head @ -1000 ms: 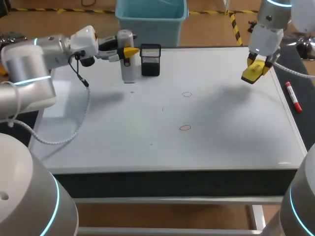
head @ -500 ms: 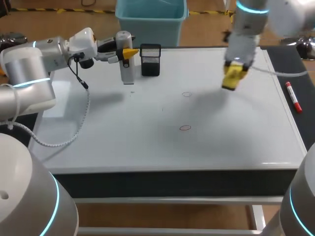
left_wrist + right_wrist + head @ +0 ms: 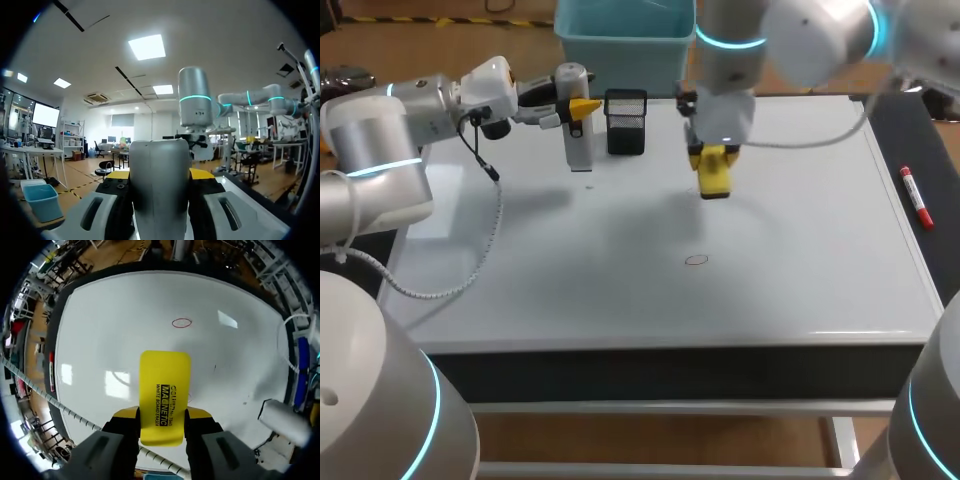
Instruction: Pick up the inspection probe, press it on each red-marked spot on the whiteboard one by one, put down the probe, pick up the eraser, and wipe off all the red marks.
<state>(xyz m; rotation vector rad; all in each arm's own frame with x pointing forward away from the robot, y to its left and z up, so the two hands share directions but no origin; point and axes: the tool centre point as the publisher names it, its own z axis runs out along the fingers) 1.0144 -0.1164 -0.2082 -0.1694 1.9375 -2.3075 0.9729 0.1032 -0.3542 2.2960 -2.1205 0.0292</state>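
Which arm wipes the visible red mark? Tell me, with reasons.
Right. Its jaws clamp the eraser over the whiteboard, the red mark just ahead of it; the left jaws hold the probe at the far edge.

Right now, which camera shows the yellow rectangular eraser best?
The right wrist view: the yellow rectangular eraser fills its middle, clamped in the right gripper. The head view shows it small; the left wrist view, not at all.

From my station I see the counter [image 3: 520, 300] as a broad white top, a dark band [image 3: 670, 372] along its near edge, a pale frame [image 3: 670, 408] beneath, and bright glare patches [image 3: 227, 319] on it.
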